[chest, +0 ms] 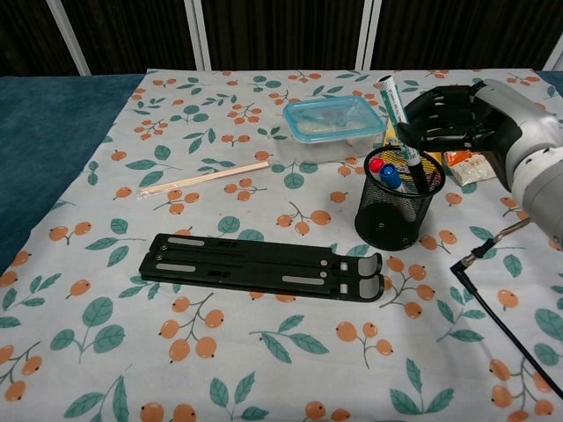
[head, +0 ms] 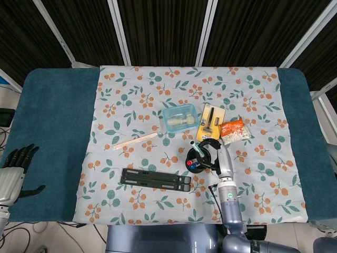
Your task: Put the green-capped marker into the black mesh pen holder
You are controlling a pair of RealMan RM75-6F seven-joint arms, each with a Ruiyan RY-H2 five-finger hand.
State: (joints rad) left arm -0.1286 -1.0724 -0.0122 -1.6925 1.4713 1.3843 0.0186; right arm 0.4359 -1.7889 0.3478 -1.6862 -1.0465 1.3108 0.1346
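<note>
My right hand (chest: 457, 119) is letting go of the green-capped marker (chest: 400, 127), which is standing tilted with its lower end inside the black mesh pen holder (chest: 394, 207) and its cap end leaning up and away toward the blue-lidded container (chest: 334, 123). Red- and blue-capped pens (chest: 387, 174) are sharing the holder. A black folding stand (chest: 264, 264) is lying in front on the floral cloth (chest: 132, 352). My left hand (head: 13, 171) is resting with fingers apart, holding nothing, at the bench's (head: 52, 105) far left edge.
</note>
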